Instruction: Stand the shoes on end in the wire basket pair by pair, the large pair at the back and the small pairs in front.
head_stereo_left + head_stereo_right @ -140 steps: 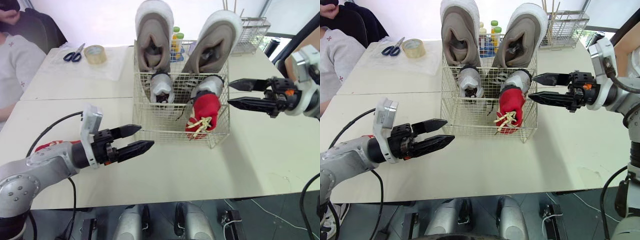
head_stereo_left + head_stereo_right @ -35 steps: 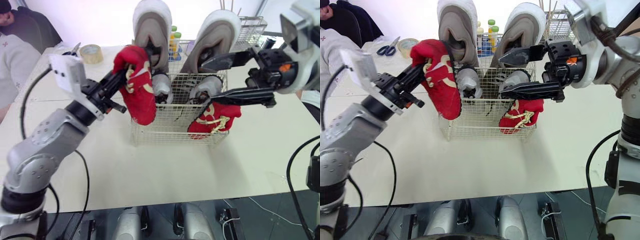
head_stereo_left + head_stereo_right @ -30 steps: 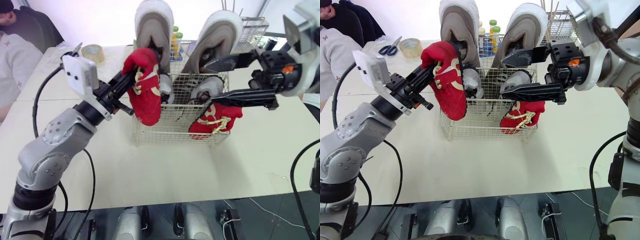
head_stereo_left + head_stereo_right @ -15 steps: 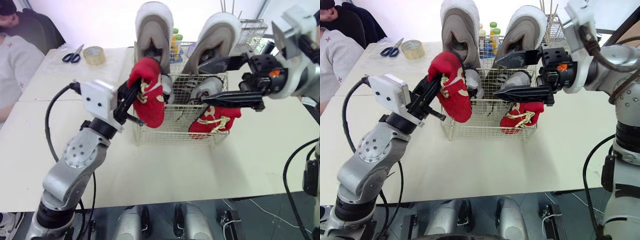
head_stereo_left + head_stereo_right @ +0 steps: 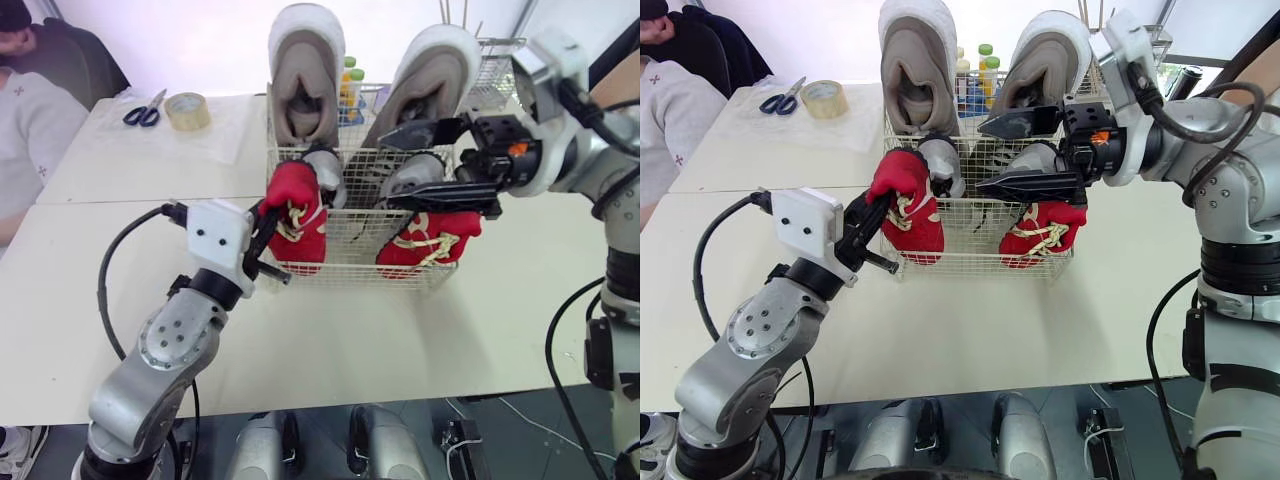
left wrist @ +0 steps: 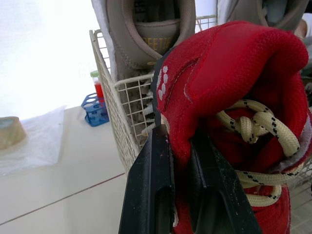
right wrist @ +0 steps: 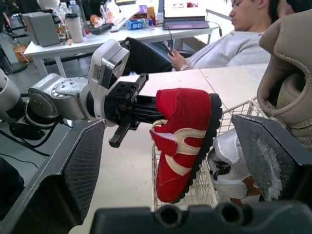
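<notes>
Head view: the left claw (image 5: pixel 266 232) is clamping the small red suede shoe with cream laces (image 5: pixel 298 208) by its collar, toe hanging down at the front-left corner of the white wire basket (image 5: pixel 352 268) on the pale worktop (image 5: pixel 400 330). The large beige sneakers (image 5: pixel 307 70) are standing on end at the back, with the small grey shoes (image 5: pixel 325 168) just ahead. The second red shoe (image 5: pixel 432 238) is slumping sideways front-right. The right claw (image 5: pixel 386 168) is hovering over it, jaws wide apart, empty.

Left wrist view: the black fingers (image 6: pixel 151 190) are pinching collar fabric only.

Right wrist view: the toe is hanging at the corner wires; I cannot tell whether it is inside them.

Risks, as I judge them:
- The toe snagging the mesh and dragging the light basket.
- The shoe swivelling in so thin a pinch.
- The shoe toppling on release like its mate.
</notes>
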Motion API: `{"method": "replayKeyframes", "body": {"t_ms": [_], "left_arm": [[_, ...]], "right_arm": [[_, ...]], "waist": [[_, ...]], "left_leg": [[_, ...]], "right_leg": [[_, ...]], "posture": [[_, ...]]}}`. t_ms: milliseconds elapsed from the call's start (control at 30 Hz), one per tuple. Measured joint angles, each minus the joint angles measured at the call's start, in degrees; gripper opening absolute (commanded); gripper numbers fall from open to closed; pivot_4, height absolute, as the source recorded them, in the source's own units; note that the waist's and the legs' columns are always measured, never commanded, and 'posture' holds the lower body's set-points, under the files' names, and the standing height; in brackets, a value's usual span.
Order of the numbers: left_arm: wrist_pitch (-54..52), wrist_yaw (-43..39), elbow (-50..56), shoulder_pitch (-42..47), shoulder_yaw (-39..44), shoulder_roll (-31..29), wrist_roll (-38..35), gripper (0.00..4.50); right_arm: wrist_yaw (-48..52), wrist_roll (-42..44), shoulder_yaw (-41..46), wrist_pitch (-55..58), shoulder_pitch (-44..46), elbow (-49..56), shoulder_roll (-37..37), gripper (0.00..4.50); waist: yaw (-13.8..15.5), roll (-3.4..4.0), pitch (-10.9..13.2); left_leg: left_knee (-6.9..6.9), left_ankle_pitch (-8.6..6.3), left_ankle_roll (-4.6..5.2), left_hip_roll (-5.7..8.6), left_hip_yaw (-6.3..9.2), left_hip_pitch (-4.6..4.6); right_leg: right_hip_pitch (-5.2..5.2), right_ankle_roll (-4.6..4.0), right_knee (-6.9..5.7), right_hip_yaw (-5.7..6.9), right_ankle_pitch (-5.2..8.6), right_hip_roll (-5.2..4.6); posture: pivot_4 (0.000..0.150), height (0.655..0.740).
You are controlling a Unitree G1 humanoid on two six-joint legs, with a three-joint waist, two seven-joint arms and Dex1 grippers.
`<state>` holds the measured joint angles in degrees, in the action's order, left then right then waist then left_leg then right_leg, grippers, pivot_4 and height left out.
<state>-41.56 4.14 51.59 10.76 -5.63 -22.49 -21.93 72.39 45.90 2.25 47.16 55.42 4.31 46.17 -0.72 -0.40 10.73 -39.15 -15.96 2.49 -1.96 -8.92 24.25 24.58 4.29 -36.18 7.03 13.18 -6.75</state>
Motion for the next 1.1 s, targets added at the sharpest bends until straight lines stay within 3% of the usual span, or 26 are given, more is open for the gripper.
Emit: {"method": "replayKeyframes", "body": {"t_ms": [100,200,333,600,667,900,967,1100], "left_arm": [[-0.64,-0.56,0.09,0.05,0.50,0.72,0.04,0.04],[-1.80,-1.92,0.22,0.05,1.36,0.74,-0.41,1.22],[-4.68,-4.53,0.03,-1.94,3.85,1.40,-3.88,3.24],[-8.21,-7.73,3.50,-5.06,16.53,1.45,-18.43,3.24],[-8.84,-7.60,4.47,-7.21,21.25,-0.34,-26.89,3.24],[-6.79,-5.87,4.60,-16.17,31.26,-13.81,-55.47,3.24],[-5.17,-8.14,1.86,-20.15,38.30,-18.41,-63.06,3.24],[-4.25,-14.59,-10.59,-24.94,51.76,-26.19,-65.78,3.24]], "right_arm": [[0.00,-0.19,-0.07,-0.26,0.00,-0.23,-0.42,4.50],[0.36,-0.18,-0.07,-0.23,0.00,-0.37,-0.44,4.50],[0.70,-0.19,-0.09,-0.15,0.00,-0.62,-0.48,4.50],[0.69,-0.22,-0.07,-0.23,-0.32,-0.61,-0.78,4.50],[0.97,-0.20,-0.03,-0.42,-0.43,-0.87,-0.81,4.50],[1.47,-0.54,0.62,-1.34,-1.63,-3.70,-1.32,4.50],[1.08,1.13,3.48,-0.48,-1.89,-6.45,-1.21,4.50],[0.27,5.37,14.14,3.02,-1.98,-12.57,4.68,4.50]], "waist": [[0.08,0.00,0.00],[0.06,0.00,0.00],[0.20,-0.01,0.02],[0.11,-0.02,0.02],[0.06,-0.02,0.02],[0.00,0.00,0.06],[0.04,0.00,0.09],[0.41,0.12,0.14]], "left_leg": [[0.00,0.01,-0.01,-0.01,0.01,0.00],[0.00,0.00,-0.01,-0.01,0.01,0.00],[-0.02,0.01,-0.01,-0.01,0.05,0.04],[-0.03,0.01,-0.02,0.00,0.12,0.06],[-0.03,0.01,-0.02,0.00,0.14,0.06],[-0.03,0.01,-0.05,0.02,0.18,0.06],[-0.03,0.03,-0.08,0.02,0.22,0.08],[-0.02,-0.06,-0.19,0.09,0.25,0.13]], "right_leg": [[0.00,0.00,-0.01,0.03,0.00,0.00],[0.00,0.00,-0.01,0.03,0.00,0.00],[0.00,0.00,-0.01,0.05,0.00,-0.02],[0.00,0.00,0.00,0.07,0.00,-0.04],[0.00,0.00,0.00,0.07,0.00,-0.05],[-0.01,-0.03,0.02,0.05,0.01,-0.08],[0.01,-0.09,0.02,0.08,0.04,-0.07],[0.03,-0.27,0.13,0.16,0.15,-0.06]], "posture": [[0.150,0.7400],[0.150,0.7400],[0.150,0.7400],[0.150,0.7400],[0.150,0.7400],[0.150,0.7400],[0.150,0.7400],[0.150,0.7400]]}}
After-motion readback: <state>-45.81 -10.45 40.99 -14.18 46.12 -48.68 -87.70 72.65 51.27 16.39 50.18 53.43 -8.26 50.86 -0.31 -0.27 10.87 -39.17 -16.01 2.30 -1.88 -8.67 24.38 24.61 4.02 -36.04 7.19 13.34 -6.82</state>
